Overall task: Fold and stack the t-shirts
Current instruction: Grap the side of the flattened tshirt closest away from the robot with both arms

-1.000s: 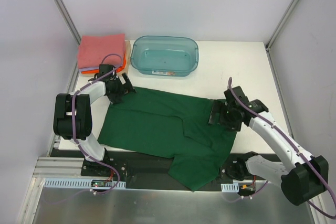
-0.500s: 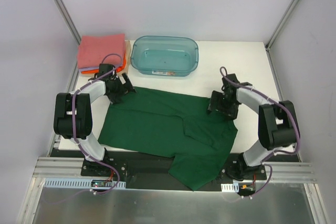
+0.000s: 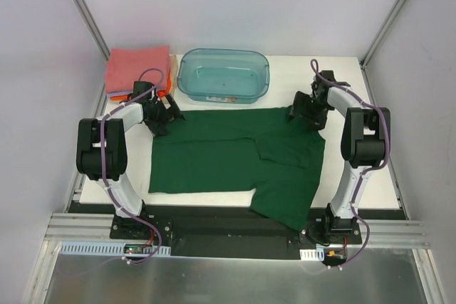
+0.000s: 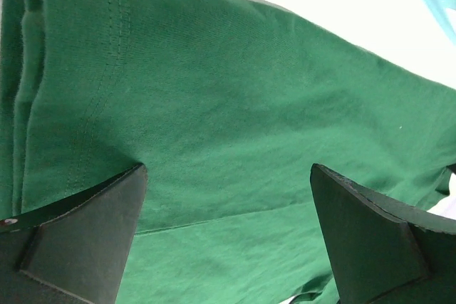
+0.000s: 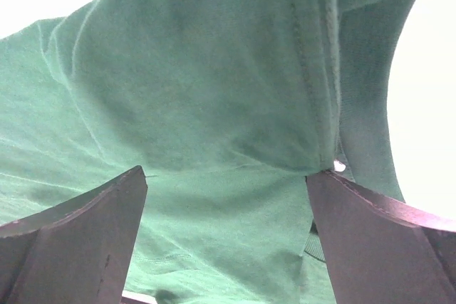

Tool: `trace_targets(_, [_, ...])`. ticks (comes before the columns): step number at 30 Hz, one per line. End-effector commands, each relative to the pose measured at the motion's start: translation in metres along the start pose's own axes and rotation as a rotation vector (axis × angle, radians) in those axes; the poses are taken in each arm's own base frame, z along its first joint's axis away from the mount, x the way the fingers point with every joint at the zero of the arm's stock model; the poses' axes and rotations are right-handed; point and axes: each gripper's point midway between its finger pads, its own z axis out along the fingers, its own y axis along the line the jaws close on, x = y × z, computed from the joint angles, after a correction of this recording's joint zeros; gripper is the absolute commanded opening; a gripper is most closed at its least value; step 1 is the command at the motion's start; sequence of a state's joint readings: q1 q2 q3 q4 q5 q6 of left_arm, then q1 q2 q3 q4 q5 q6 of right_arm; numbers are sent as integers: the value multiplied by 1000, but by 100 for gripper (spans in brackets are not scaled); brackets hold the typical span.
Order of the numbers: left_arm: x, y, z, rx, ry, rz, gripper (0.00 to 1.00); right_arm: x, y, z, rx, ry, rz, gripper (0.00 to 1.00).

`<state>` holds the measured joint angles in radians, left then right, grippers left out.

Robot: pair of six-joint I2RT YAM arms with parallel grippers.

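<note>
**A:** The left tool point(image 3: 162, 113), how does it stand?

**B:** Wide open, gripping nothing. In its wrist view the two dark fingers point(image 4: 78, 233) are far apart, and the dark green shirt point(image 3: 228, 154) fills the gap beyond them. The tool sits at the shirt's far left corner.

**A:** And the right tool point(image 3: 308, 112)?

**B:** The same. Its fingers point(image 5: 370, 240) are spread wide with nothing pinched, and bunched green cloth with a stitched hem lies just ahead. It is at the shirt's far right corner.

**A:** Where does the shirt lie?

**B:** Spread across the middle of the white worktop point(image 3: 292, 80), its far edge near the teal bin point(image 3: 184, 76). On the right a part is doubled over, and the lower right portion runs past the worktop's near edge, over the dark rail.

**A:** The other shirts?

**B:** Folded in a stack at the far left corner, just beside the bin. The salmon-pink shirt point(image 3: 137, 67) is on top, and an orange shirt point(image 3: 169, 85) shows at the edge beneath.
</note>
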<state>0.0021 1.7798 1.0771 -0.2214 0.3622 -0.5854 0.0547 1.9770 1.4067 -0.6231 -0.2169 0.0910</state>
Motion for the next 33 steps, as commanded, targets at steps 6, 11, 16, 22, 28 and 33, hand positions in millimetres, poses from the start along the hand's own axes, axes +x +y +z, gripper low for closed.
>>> trace_targets(6, [4,6,-20,-27,-31,-10,99,-49,7,-24,-23,-135,-153,96])
trace_targets(11, [2,-4,-63,-18,-140,18,99,-39,-2,-66,46,-236,-129,96])
trace_targets(16, [47,24,-87,-78,-135,-47,99,-6,-20,-97,81,-354,11,96])
trace_targets(22, [120,66,-106,-135,-81,-154,99,41,-25,-104,-16,-445,74,96])
trace_targets(28, [168,90,-128,-208,-84,-217,98,68,-31,-102,-29,-412,30,96])
trace_targets(33, [202,103,-133,-293,-54,-241,99,76,-38,-92,-6,-390,27,96])
